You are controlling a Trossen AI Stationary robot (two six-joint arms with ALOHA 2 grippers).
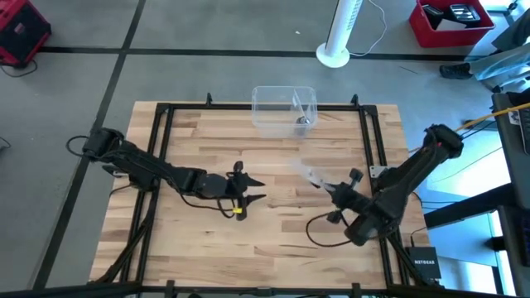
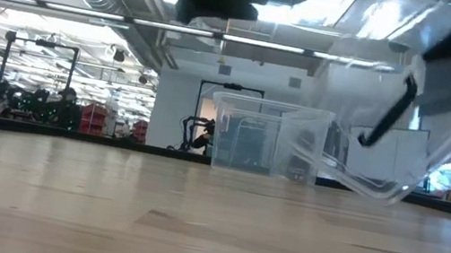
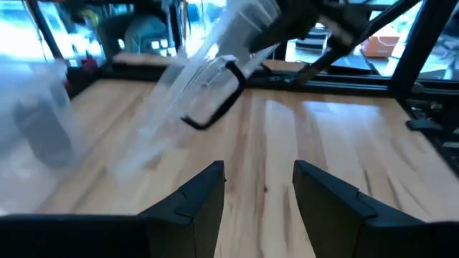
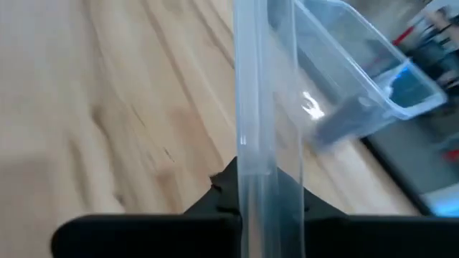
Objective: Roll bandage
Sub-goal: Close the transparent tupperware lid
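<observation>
I see a clear plastic box [image 1: 283, 109] standing at the far edge of the wooden worktop [image 1: 207, 257], near the middle of that edge. Nearer than the box and a little to its right, a clear plastic lid [image 1: 310, 174] with a black handle [image 3: 215, 107] sits tilted above the worktop. On the grey floor beyond the box stands a white fan base [image 1: 334, 55], and a red bin [image 1: 451, 23] lies farther right of it.

Clear plastic box [image 1: 284, 110] sits on table [image 1: 190, 240] at far edge, centre, something small inside it. Lid [image 1: 310, 172] lies nearer, right of centre, clamped in right gripper [image 1: 325, 187]. Left gripper [image 1: 252, 189] is left of lid, apart.
</observation>
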